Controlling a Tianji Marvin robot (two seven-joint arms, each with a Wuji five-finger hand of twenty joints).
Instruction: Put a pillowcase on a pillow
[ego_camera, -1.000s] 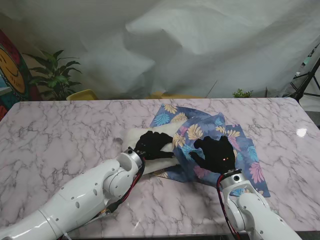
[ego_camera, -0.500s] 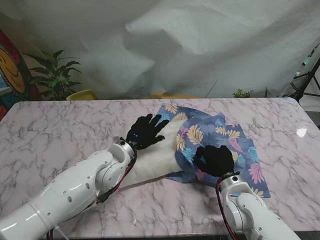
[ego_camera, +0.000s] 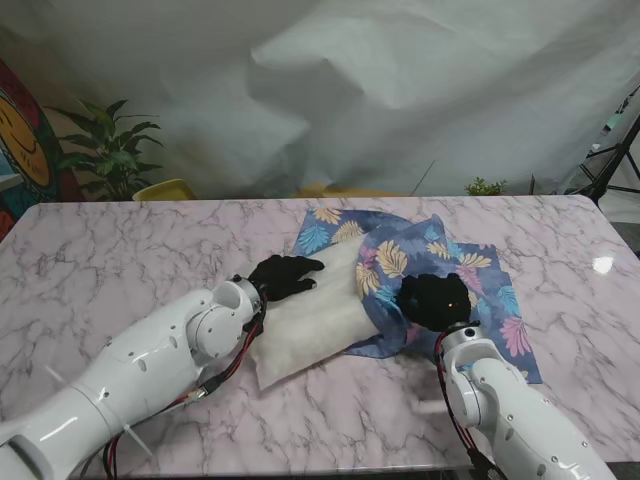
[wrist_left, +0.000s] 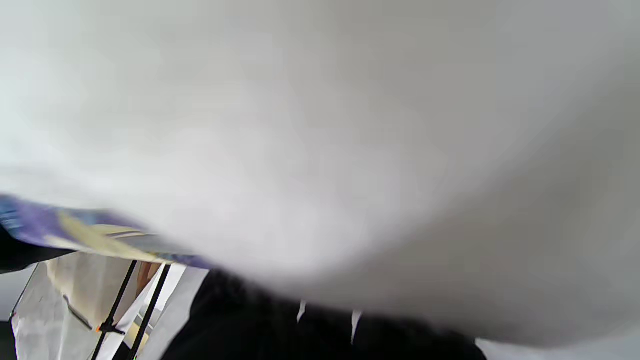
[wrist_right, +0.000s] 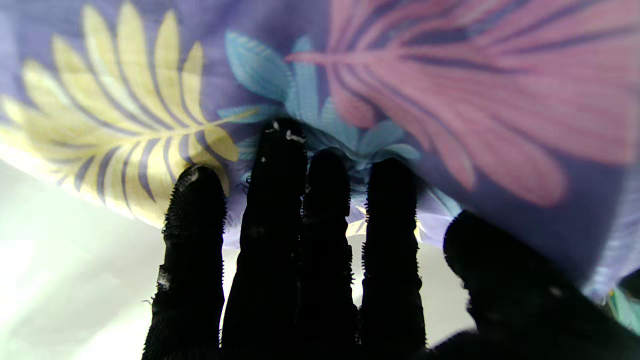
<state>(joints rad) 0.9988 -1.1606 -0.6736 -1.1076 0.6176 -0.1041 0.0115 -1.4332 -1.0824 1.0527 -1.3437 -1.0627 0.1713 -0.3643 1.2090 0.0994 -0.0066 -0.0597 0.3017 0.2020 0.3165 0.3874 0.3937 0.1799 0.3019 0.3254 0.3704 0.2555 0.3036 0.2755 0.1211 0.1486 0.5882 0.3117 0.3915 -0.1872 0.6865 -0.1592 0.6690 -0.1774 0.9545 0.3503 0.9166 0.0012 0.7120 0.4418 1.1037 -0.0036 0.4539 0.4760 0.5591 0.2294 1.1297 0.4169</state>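
A white pillow (ego_camera: 310, 325) lies slanted on the marble table, its far right end tucked into the mouth of a blue leaf-print pillowcase (ego_camera: 440, 265) spread to its right. My left hand (ego_camera: 283, 275), in a black glove, lies on the pillow's far left corner with fingers curled onto it. In the left wrist view the pillow (wrist_left: 320, 125) fills the picture, blurred, with a strip of pillowcase (wrist_left: 75, 230) at one side. My right hand (ego_camera: 432, 300) grips the pillowcase's near opening edge. In the right wrist view the fingers (wrist_right: 280, 225) press into the fabric (wrist_right: 450, 75) and the thumb closes on it.
The marble table (ego_camera: 120, 260) stretches wide to the left. A potted plant (ego_camera: 105, 150) and a yellow object (ego_camera: 165, 188) stand beyond the far left edge. A tripod (ego_camera: 615, 160) stands at the far right, and a white backdrop hangs behind.
The left hand lifted, spread, then settled back on the pillow's far left corner. More pillow now shows, slanted toward me. The right hand closed and drew the pillowcase edge slightly farther.
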